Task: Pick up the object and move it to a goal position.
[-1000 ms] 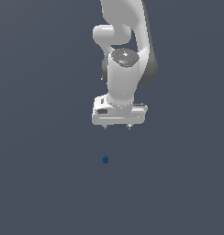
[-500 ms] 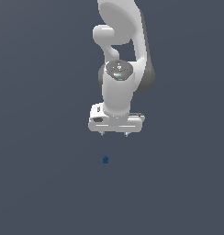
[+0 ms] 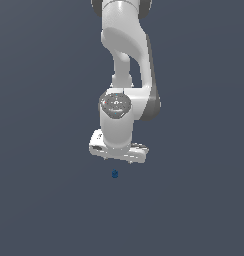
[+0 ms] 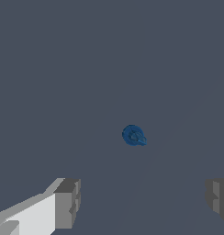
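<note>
The object (image 3: 114, 174) is a tiny dark blue lump lying on the grey floor, just below the white gripper (image 3: 119, 161) in the exterior view. The gripper hangs over it, a short way above, and is open with nothing between its fingers. In the wrist view the object (image 4: 133, 136) appears as a small blue rounded piece ahead of the two grey fingertips (image 4: 68, 203), which stand wide apart, and the gripper (image 4: 143, 202) holds nothing.
A flat dark grey floor (image 3: 44, 200) fills both views. The white arm (image 3: 125, 60) rises from the gripper toward the top of the exterior view.
The arm has come down and forward, so the gripper sits lower and closer to the blue object. The object has not moved.
</note>
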You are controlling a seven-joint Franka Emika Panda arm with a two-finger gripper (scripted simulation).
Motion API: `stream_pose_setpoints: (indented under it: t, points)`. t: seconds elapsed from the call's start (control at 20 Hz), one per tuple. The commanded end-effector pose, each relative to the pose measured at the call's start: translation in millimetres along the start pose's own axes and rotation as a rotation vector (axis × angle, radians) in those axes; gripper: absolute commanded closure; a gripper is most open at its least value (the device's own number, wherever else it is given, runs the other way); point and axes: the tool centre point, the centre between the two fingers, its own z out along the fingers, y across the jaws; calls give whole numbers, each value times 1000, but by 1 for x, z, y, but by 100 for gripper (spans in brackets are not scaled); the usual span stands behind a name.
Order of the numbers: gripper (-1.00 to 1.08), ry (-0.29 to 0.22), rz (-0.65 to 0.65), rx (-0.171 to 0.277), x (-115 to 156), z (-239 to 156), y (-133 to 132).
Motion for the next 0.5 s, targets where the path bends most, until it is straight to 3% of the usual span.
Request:
stream_pose_setpoints:
  t: [0.0, 0.45]
  points:
    - [-92, -6, 34, 3, 8, 10, 4]
    - [-92, -16, 93, 6, 20, 31, 12]
